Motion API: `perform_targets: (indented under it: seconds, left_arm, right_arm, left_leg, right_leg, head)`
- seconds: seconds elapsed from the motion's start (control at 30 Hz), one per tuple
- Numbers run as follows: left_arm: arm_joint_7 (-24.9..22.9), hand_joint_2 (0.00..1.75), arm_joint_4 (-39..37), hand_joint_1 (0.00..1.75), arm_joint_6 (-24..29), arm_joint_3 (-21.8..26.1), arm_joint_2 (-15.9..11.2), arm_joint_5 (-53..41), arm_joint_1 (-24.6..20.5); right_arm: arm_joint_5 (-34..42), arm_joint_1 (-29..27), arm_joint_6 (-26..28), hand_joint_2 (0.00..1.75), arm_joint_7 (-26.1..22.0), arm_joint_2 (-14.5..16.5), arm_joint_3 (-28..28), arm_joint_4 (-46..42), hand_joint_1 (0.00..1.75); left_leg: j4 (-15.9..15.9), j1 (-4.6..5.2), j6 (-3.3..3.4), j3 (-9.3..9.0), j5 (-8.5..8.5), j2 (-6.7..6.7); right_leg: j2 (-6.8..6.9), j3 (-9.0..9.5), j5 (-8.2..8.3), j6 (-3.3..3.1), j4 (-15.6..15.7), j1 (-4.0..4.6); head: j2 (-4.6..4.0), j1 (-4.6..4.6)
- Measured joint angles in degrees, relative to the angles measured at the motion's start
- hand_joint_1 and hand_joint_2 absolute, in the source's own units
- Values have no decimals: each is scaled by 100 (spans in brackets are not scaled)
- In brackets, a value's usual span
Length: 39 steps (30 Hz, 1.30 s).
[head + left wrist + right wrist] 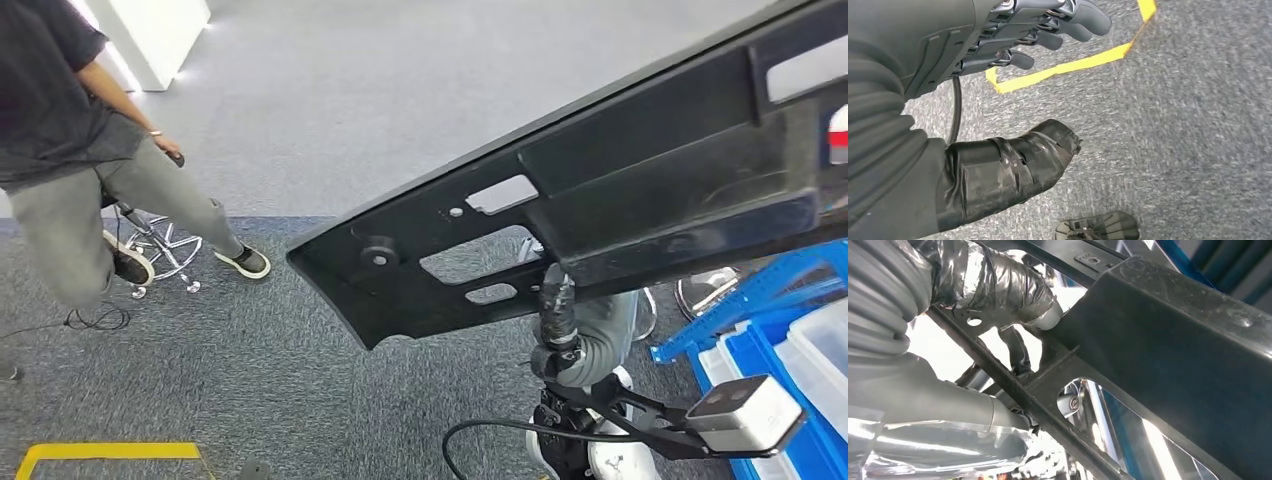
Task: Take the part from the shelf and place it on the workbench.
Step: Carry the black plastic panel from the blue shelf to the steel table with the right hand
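A long black plastic part [640, 190] with several cut-outs hangs tilted across the head view, its pointed end low at the left. My right hand [558, 300] holds it up from underneath, near the middle cut-out. In the right wrist view the tape-wrapped thumb [998, 285] presses on a rib of the part [1173, 355] and the fingers are behind it, seen through its openings. My left hand [998, 45] hangs over the grey carpet, holding nothing, with its fingers apart and its thumb wrapped in black tape.
A person [70, 150] sits on a wheeled stool [160, 250] at the left. Blue racks and bins [790, 340] stand at the right. Yellow floor tape [110, 452] runs at the lower left, and a white cabinet [160, 35] stands far back.
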<state>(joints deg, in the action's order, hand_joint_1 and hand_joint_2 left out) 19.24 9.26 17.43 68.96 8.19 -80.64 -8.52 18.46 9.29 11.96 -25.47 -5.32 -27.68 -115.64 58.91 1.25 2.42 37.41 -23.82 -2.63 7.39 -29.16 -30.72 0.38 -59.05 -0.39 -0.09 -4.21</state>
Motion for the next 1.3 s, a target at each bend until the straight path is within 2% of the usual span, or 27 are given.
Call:
perform_targets:
  seconds: [0.07, 0.13, 0.2, 0.23, 0.27, 0.3, 0.33, 0.37, 0.43, 0.5, 0.53, 0.57, 0.63, 0.7, 0.73, 0.77, 0.8, 0.87, 0.93, 1.0, 1.03, 1.1, 1.13, 1.2, 1.23, 1.27, 1.3]
  left_arm:
    - [39, 175, -1, 0, -5, 33, 14, 18, 14]
    - [58, 175, -2, 0, -10, 61, 27, 30, -7]
    - [57, 175, -2, 0, -10, 78, 32, 38, -22]
    - [56, 175, -2, 0, -9, 87, 33, 40, -21]
    - [51, 175, -2, 0, -9, 97, 34, 41, -20]
    - [39, 175, -2, 0, -9, 106, 37, 44, -18]
    - [21, 175, -2, 0, -9, 115, 40, 54, -13]
    - [-4, 175, -2, 0, -12, 124, 44, 68, -15]
    - [-51, 175, -2, 0, -23, 149, 46, 91, -12]
    - [-87, 175, -2, 0, -33, 179, 44, 82, 11]
    - [-100, 175, -2, 0, -35, 191, 45, 69, 26]
    - [-107, 175, -3, 0, -34, 198, 46, 56, 30]
    - [-109, 175, -4, 0, -34, 204, 51, 41, 11]
    - [-105, 175, -4, 0, -33, 206, 52, 37, -5]
    - [-99, 175, -4, 0, -31, 207, 52, 31, -3]
    - [-91, 175, -4, 0, -28, 209, 52, 20, 4]
    - [-80, 175, -3, 0, -27, 210, 51, 2, 10]
    - [-60, 175, -2, 0, -29, 211, 45, -50, 4]
    - [-51, 175, -2, 0, -34, 211, 40, -97, -16]
    - [-71, 175, -3, 0, -37, 211, 40, -137, -6]
    - [-88, 175, -4, 0, -37, 211, 46, -159, 10]
    - [-130, 175, -4, 0, -34, 211, 57, -195, 20]
    - [-146, 175, -4, 0, -32, 211, 62, -207, 15]
    - [-180, 175, -4, 0, -30, 211, 62, -222, -4]
    - [-199, 175, -4, 0, -28, 211, 62, -230, -7]
    - [-216, 175, -4, 0, -26, 211, 62, -237, -7]
    - [-230, 175, -4, 0, -20, 211, 62, -242, -5]
  right_arm:
    - [20, 49, -30, 175, -21, 19, -6, 40, 175]
    - [39, 66, -64, 175, -35, 22, -10, 84, 175]
    - [55, 59, -91, 175, -37, 21, -11, 144, 175]
    - [60, 57, -101, 175, -37, 22, -12, 175, 175]
    - [65, 60, -112, 175, -37, 22, -12, 203, 175]
    - [71, 65, -122, 175, -38, 22, -12, 225, 175]
    - [80, 69, -133, 175, -38, 23, -13, 249, 175]
    - [88, 69, -146, 175, -38, 25, -14, 269, 175]
    - [101, 54, -162, 175, -43, 31, -18, 306, 175]
    - [92, 42, -165, 175, -55, 54, -35, 326, 175]
    - [78, 38, -164, 175, -61, 71, -49, 331, 175]
    - [62, 33, -164, 175, -68, 89, -60, 332, 175]
    - [36, 15, -164, 175, -76, 110, -73, 332, 175]
    - [22, -9, -161, 175, -78, 116, -84, 333, 175]
    - [18, -20, -156, 175, -78, 117, -90, 334, 175]
    - [13, -28, -152, 175, -76, 119, -97, 334, 175]
    - [8, -32, -147, 175, -75, 124, -102, 333, 175]
    - [6, -39, -140, 175, -73, 143, -109, 332, 175]
    - [5, -52, -127, 175, -73, 162, -114, 332, 175]
    - [4, -64, -102, 175, -78, 176, -120, 330, 175]
    - [3, -71, -88, 175, -80, 185, -122, 327, 175]
    - [-3, -78, -69, 175, -87, 197, -125, 319, 175]
    - [-6, -90, -61, 175, -89, 196, -125, 318, 175]
    - [-8, -136, -36, 175, -90, 195, -126, 318, 175]
    - [-3, -159, -18, 175, -89, 195, -126, 319, 175]
    - [8, -171, 5, 175, -95, 196, -126, 320, 175]
    - [28, -169, 28, 175, -112, 197, -126, 321, 175]
  left_leg:
    - [-125, -65, 43, -114, 23, 138]
    - [-177, -103, 76, -178, 28, 284]
    - [-159, -107, 87, -184, 9, 451]
    - [-139, -110, 81, -189, -6, 547]
    - [-108, -115, 65, -195, -27, 643]
    - [-65, -125, 43, -200, -56, 737]
    - [-18, -132, 11, -191, -88, 824]
    - [45, -136, -22, -164, -119, 901]
    - [108, -158, -98, -87, -135, 1036]
    - [113, -189, -166, -29, -118, 1131]
    - [152, -180, -196, -1, -134, 1046]
    - [276, -169, -224, 64, -196, 879]
    - [861, -154, -275, 360, -474, 466]
    - [1531, -175, -298, 719, -717, 318]
    - [1644, -180, -294, 784, -705, 303]
    - [1523, -180, -278, 723, -586, 291]
    - [1199, -170, -245, 550, -399, 256]
    - [426, -99, -144, 135, -137, 16]
    - [90, -26, -68, -29, -109, -126]
    - [39, -27, -31, -52, -99, -4]
    - [-17, -47, -12, -99, -84, 63]
    - [-130, -101, 33, -211, -52, 189]
    - [-153, -113, 50, -234, -51, 255]
    - [-146, -120, 76, -243, -68, 407]
    - [-133, -121, 78, -245, -81, 499]
    - [-114, -124, 70, -249, -96, 594]
    - [-86, -128, 54, -254, -114, 688]
  right_leg:
    - [-237, -30, -134, 38, -193, -7]
    - [-578, -358, -413, 56, -841, -27]
    - [-675, -782, -563, 71, -1469, -34]
    - [-686, -886, -469, 77, -1525, -37]
    - [-706, -880, -263, 82, -1359, -45]
    - [-771, -781, 5, 89, -1016, -62]
    - [-917, -664, 194, 95, -684, -88]
    - [-1077, -564, 302, 95, -406, -113]
    - [-1272, -494, 294, 63, -224, -118]
    - [-1167, -476, 304, -7, -196, -103]
    - [-1097, -456, 307, -43, -182, -108]
    - [-1018, -435, 309, -76, -164, -117]
    - [-844, -403, 291, -125, -146, -106]
    - [-654, -388, 264, -149, -146, -82]
    - [-568, -377, 249, -151, -147, -74]
    - [-489, -359, 232, -150, -146, -66]
    - [-416, -333, 213, -145, -145, -57]
    - [-279, -276, 172, -121, -133, -35]
    - [-166, -240, 142, -71, -106, -18]
    - [-58, -196, 121, -6, -56, 1]
    - [-85, -164, 95, 25, -60, 2]
    - [-336, -246, -74, 74, -334, -4]
    - [-512, -391, -213, 84, -645, -22]
    - [-664, -802, -444, 99, -1322, -30]
    - [-683, -939, -429, 107, -1481, -32]
    - [-696, -972, -298, 112, -1429, -37]
    - [-733, -902, -74, 115, -1174, -49]
  head:
    - [0, 25]
    - [0, 62]
    - [0, 75]
    - [0, 75]
    - [0, 74]
    - [0, 75]
    - [0, 78]
    - [0, 79]
    - [0, 83]
    - [0, 88]
    - [0, 80]
    - [0, 54]
    - [0, 3]
    - [0, -10]
    - [0, -14]
    - [0, -14]
    - [0, -15]
    - [0, -10]
    - [0, -7]
    - [0, -9]
    - [0, -1]
    - [0, 26]
    - [0, 46]
    - [0, 64]
    - [0, 71]
    - [0, 74]
    - [0, 78]
